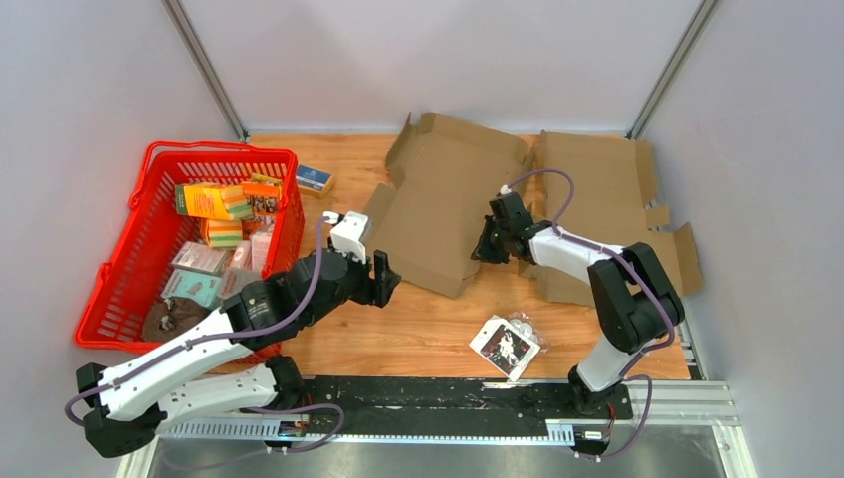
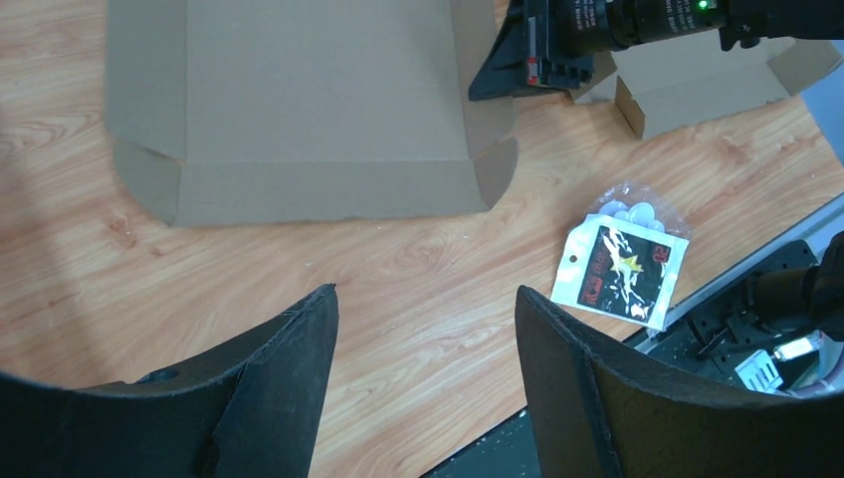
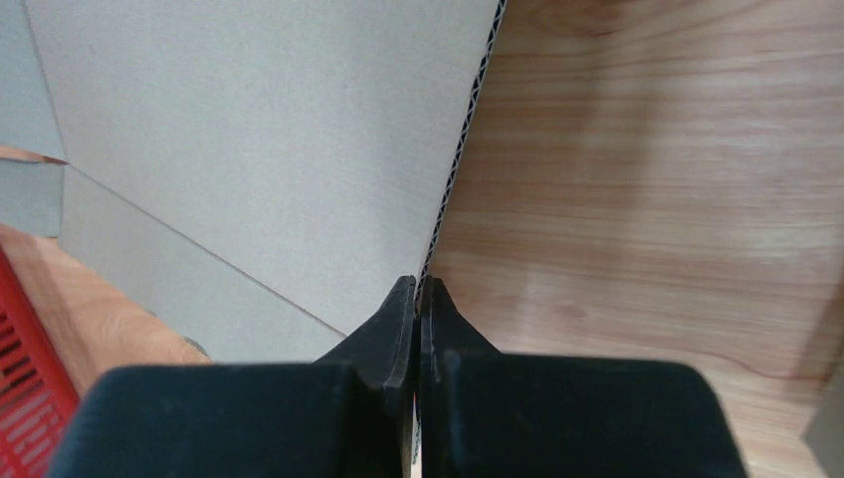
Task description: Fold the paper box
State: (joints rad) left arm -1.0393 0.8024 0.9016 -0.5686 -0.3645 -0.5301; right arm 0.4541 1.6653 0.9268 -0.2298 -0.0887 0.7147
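Right gripper (image 3: 419,287) is pinching the right edge of the flat cardboard box (image 1: 446,199) mid-table; left gripper (image 2: 426,299) is hanging wide open just short of its near edge, box straight ahead.

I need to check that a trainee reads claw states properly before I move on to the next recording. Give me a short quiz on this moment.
1. True or false: the left claw is shut.
2. Pick one. The right claw is: A open; B shut on nothing; C shut on the edge of the cardboard box.
3. Fill in: the red basket stands on the robot's ___ side.
Key: 1 false, its fingers stand wide apart; 2 C; 3 left.
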